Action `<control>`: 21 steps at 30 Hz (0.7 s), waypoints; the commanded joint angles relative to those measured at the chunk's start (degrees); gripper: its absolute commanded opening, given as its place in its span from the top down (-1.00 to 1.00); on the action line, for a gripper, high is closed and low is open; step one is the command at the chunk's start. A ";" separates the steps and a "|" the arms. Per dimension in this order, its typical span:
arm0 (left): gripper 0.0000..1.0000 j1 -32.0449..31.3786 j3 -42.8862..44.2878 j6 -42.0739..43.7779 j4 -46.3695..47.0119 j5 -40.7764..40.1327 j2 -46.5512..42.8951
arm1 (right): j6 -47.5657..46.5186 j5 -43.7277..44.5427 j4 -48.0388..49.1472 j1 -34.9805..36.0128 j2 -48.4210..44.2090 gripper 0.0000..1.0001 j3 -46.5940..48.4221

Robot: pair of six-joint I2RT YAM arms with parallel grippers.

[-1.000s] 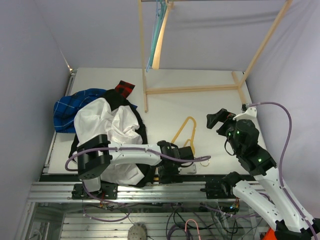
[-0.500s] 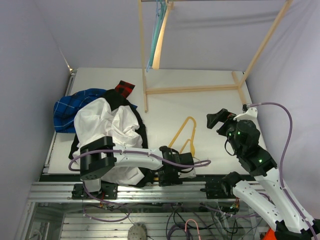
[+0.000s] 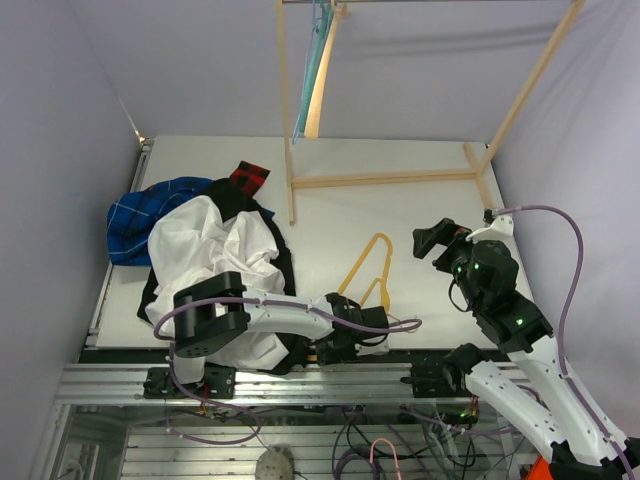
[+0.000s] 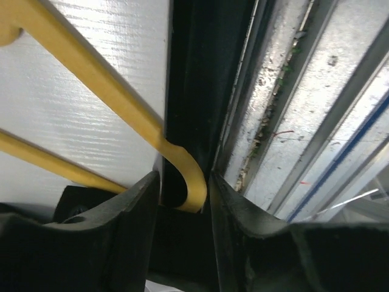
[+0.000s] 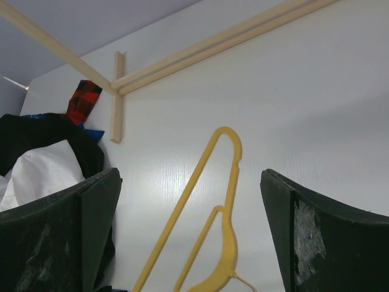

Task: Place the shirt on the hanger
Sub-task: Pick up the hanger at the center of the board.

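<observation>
Wide bare table right of the hanger, up to the low bar of the rack: easy passage. Left, the clothes pile blocks the way; the rack post stands just beside it. Hung hangers dangle above.

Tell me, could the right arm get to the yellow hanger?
Probably yes: the right gripper hangs open over the table, nothing between it and the hanger, though the left gripper straddles its near corner.
</observation>
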 commanded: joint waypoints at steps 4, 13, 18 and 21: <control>0.09 1.02 0.56 -0.94 0.51 -1.53 3.57 | -0.59 0.35 1.43 -0.23 -0.36 -0.99 -0.71; 0.25 -0.29 1.55 -0.92 -2.17 -0.41 5.91 | -1.28 0.79 1.59 -0.24 -0.32 -1.00 -0.63; 0.86 -1.09 1.83 -1.12 -2.49 0.67 6.54 | -1.46 0.90 1.57 -0.19 -0.52 -1.00 -0.77; 0.86 -1.13 2.37 -0.41 -3.01 2.64 6.14 | -1.60 1.22 1.21 -0.21 -0.75 -1.00 -0.63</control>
